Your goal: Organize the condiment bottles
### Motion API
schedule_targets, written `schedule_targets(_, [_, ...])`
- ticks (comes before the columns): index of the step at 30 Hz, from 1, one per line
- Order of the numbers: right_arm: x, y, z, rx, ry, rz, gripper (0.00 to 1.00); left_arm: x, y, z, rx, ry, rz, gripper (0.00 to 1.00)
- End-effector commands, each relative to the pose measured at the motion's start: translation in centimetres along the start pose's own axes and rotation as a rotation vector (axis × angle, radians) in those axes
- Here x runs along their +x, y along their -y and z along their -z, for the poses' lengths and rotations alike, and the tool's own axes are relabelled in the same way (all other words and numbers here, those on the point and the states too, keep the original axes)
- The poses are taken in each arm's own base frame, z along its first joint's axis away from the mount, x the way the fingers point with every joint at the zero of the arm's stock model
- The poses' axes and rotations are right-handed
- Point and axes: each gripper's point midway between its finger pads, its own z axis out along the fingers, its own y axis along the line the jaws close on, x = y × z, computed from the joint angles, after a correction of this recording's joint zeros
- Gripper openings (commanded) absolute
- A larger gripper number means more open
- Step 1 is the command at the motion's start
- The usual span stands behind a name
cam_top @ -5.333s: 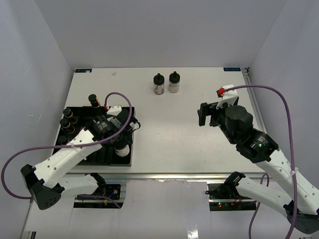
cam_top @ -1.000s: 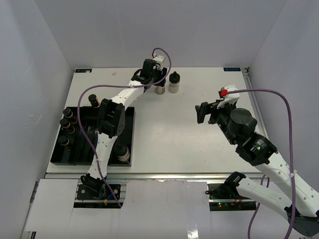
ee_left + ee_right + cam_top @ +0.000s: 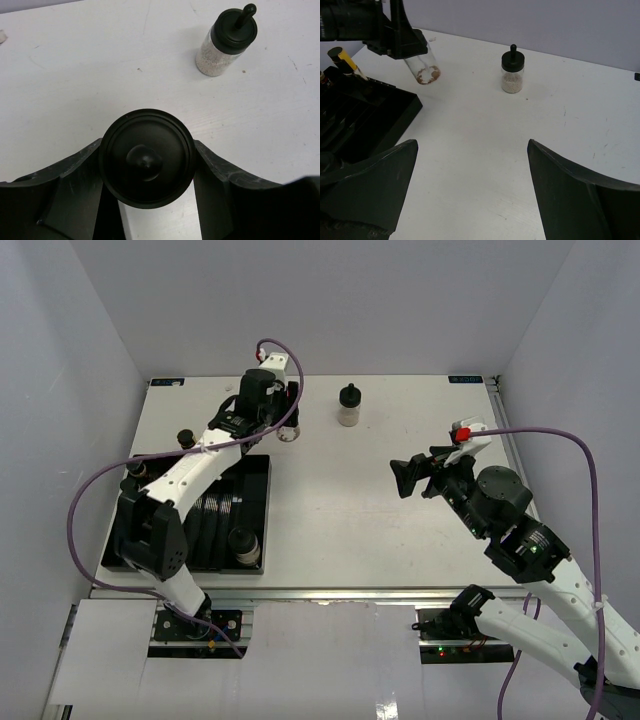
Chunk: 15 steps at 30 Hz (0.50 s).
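Brown-powder bottle (image 3: pixel 424 69) hangs tilted, clamped at its cap by our left gripper (image 3: pixel 146 165); right gripper (image 3: pixel 472 190) gapes empty. We reckon that tilt could snag the black tray (image 3: pixel 380 112) rim.

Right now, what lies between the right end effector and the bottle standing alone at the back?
Nothing. Only bare white table separates the right end effector from that bottle, as the right wrist view shows.
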Motion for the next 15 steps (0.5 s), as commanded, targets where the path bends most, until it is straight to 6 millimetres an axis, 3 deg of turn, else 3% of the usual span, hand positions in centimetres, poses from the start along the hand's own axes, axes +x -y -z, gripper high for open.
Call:
schedule_targets(1, [-1.8,-0.1,1.1,-0.018,0.052,-0.027,0.97,-1.1,-2.2,5.4,-0.092,0.07,0.046,0.0])
schedule_targets(2, [-1.8,-0.1,1.2,-0.02,0.055,-0.028,0.97,0.3,-2.7,5.8,-0.108,0.051,0.045,0.0])
schedule_targets(7, [-1.2,-0.4,1.1,-0.037,0.039,-0.023,0.97,2.4,-3.8,9.4,-0.138,0.071,0.109,0.0])
schedule_targets(11, [-1.1,-0.8,1.0,-0.053,0.025,-0.017,0.97,5.5,-5.0,10.5,-0.196,0.046,0.156,0.0])
schedule_targets(15, [-1.2,-0.8,1.1,-0.059,0.03,-0.014,0.97,7.0,-5.7,11.6,-0.234,0.025,0.19,0.0])
